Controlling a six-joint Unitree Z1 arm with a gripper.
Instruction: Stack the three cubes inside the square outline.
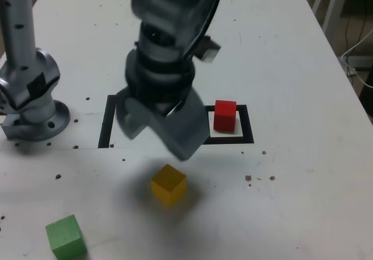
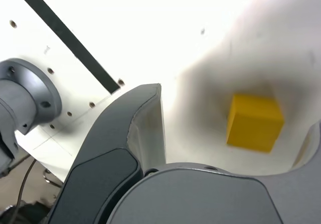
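The red cube (image 1: 225,115) stands inside the square outline (image 1: 233,139), a thick black frame with a white centre. Nearer the front of the table lies the yellow cube (image 1: 169,184), and the green cube (image 1: 66,236) sits at the exterior view's front left. My gripper (image 1: 157,140) hangs open above the table, just behind and over the yellow cube, with nothing between its fingers. In the wrist view the yellow cube (image 2: 253,122) lies on the table between the spread fingers (image 2: 145,113) of my gripper (image 2: 233,118), untouched.
The arm's grey base (image 1: 35,117) is bolted at the exterior view's left and also shows in the wrist view (image 2: 25,98). A narrow black strip (image 1: 105,123) runs beside the gripper. The white table (image 1: 291,201) has small holes; its right edge is near chair legs.
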